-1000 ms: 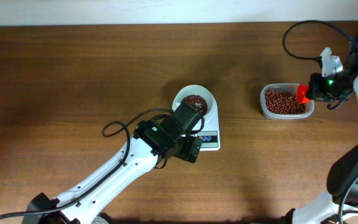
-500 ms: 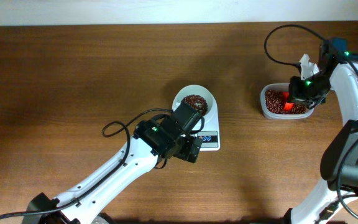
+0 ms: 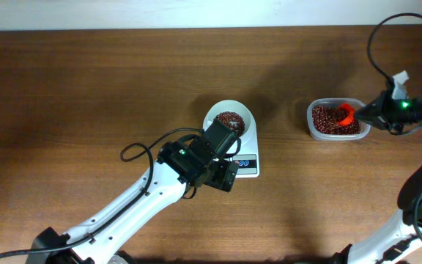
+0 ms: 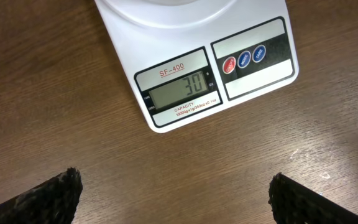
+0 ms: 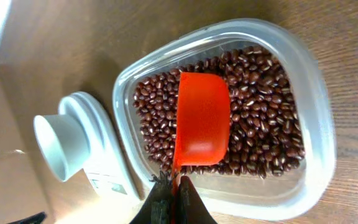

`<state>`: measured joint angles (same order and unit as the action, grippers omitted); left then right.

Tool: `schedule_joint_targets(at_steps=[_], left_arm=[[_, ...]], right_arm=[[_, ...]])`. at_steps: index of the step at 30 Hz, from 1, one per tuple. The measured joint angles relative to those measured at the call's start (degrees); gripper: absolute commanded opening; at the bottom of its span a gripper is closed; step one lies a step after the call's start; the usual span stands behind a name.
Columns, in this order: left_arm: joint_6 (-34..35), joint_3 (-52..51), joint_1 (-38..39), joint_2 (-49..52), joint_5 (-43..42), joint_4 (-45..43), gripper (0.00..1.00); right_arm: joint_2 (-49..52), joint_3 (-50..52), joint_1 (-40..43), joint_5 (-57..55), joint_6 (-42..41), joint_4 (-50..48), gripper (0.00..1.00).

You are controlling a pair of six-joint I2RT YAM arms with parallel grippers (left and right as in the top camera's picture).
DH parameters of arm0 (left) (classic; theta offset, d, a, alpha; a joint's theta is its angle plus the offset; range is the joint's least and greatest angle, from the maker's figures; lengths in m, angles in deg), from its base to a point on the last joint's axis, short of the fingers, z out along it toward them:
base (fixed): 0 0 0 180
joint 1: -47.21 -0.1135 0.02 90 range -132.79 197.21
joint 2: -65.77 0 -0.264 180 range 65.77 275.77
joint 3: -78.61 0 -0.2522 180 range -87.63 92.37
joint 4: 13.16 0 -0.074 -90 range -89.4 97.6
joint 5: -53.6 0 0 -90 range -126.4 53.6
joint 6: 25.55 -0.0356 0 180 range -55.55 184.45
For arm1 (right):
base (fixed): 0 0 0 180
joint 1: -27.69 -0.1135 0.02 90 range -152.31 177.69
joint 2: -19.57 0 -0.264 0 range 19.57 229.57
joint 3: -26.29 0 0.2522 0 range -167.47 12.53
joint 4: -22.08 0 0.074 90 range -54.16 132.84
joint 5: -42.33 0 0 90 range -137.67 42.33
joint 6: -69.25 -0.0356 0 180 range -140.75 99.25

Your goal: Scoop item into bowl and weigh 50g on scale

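Pulled back rightward since the earlier frame, the right tool (image 5: pixel 174 186) is pressed together on the handle of the red scoop (image 5: pixel 201 118). It lies over the adzuki-like beans (image 5: pixel 260 118) in the clear container (image 5: pixel 319 143), long axis pointing left toward the partly filled white bowl (image 3: pixel 246 111) on the scale (image 4: pixel 135 43), well apart. Its display (image 4: pixel 179 89) reads 30. The left tool (image 4: pixel 179 196), spread and empty, hangs over the worktop (image 4: pixel 73 93) beside the scale, so the right arm is nearer the beans.
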<state>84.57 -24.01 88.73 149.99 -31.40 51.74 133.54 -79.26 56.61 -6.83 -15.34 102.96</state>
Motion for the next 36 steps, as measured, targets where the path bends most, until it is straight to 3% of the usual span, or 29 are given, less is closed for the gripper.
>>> schedule_joint_targets(at_steps=[15,29,36], left_arm=[[0.0,0.0,0.0,0.0,0.0,0.0,0.99],[0.0,0.0,0.0,0.0,0.0,0.0,0.99],[0.0,0.0,0.0,0.0,0.0,0.0,0.99]], right_arm=[[0.0,0.0,5.9,12.1,8.6,5.2,0.04],[0.0,0.0,5.9,39.9,12.8,5.0,0.04],[0.0,0.0,5.7,44.9,12.6,5.5,0.04]])
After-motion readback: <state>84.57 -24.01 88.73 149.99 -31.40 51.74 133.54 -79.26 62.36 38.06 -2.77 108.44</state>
